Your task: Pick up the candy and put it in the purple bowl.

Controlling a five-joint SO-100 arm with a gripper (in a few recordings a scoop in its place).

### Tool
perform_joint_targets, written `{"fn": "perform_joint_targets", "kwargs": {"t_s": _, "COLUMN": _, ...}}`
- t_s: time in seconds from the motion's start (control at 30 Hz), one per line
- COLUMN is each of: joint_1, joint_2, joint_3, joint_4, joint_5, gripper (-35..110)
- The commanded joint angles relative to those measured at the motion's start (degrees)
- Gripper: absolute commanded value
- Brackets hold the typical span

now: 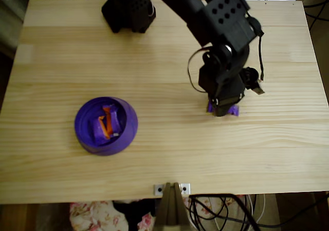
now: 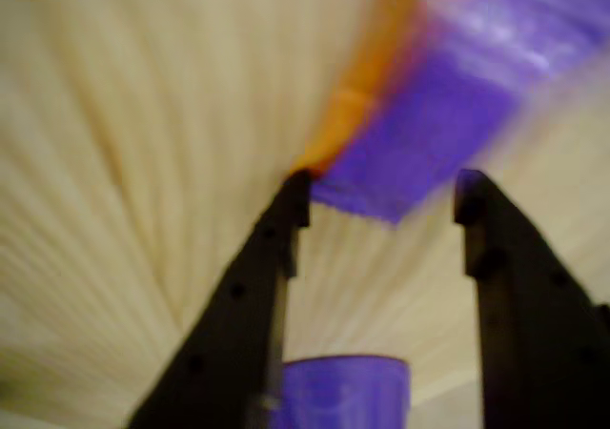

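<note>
Purple candy lay on the bare wooden table, well right of the purple bowl; this looked like the reach-to-grasp step. The gripper stood spread, fingertips straddling the wrapper's near end, though blur hid any contact; closing came next

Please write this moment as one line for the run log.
phase: reaching | gripper: open, low over candy | candy: on table | purple bowl: already contains wrapped sweets
</note>
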Motion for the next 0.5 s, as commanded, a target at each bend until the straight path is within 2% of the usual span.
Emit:
{"fn": "perform_joint_targets", "kwargs": {"t_s": 0.0, "joint_1": 0.44, "joint_2": 6.42, "joint_3": 1.58, "joint_4": -2.2, "joint_5": 0.7, "gripper": 26}}
{"fn": "perform_joint_targets", "kwargs": {"t_s": 0.47, "joint_1": -1.58, "joint_2": 2.2, "joint_3": -2.99, "joint_4": -4.22, "joint_5": 0.35, "gripper": 18}}
